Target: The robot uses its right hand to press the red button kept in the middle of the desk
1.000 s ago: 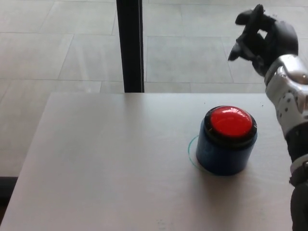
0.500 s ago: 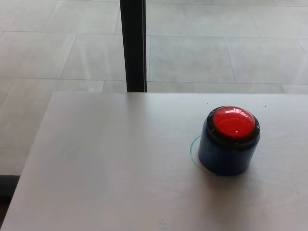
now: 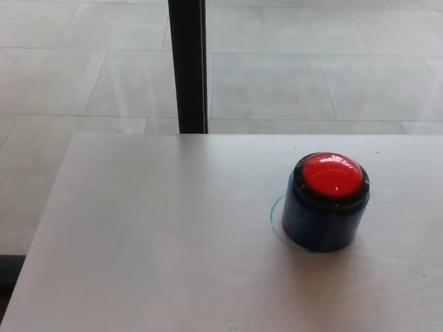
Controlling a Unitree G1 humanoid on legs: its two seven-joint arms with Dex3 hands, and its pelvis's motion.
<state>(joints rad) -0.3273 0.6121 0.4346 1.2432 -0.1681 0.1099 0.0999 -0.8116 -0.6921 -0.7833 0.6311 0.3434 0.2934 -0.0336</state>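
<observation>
at the far left lies the pale grey tiled floor [image 3: 83,69], seen past the edge of the light, faintly grained wooden desk [image 3: 152,242], whose left portion is bare. a tall black upright post [image 3: 187,66] stands on the floor just behind the desk's far edge, left of centre. further right, on the right half of the desk, sits the round red domed button [image 3: 333,174], ringed by a black collar and set on top of a squat dark blue cylindrical base [image 3: 320,225]. the base stands upright, its axis vertical, and it covers most of a thin green circle [image 3: 276,218] drawn on the desk, of which only the left arc shows.

neither the left hand nor the right hand is anywhere in view, so whether the fingers are spread, pressed together or pinching anything cannot be told. for the same reason the button's direction from the fingers cannot be read here. since the button sits toward the robot's right side, the right arm is probably the nearer one. the press looks not yet made: the hand would have to come in from the right edge, get above the dome and push straight down along the vertical axis
</observation>
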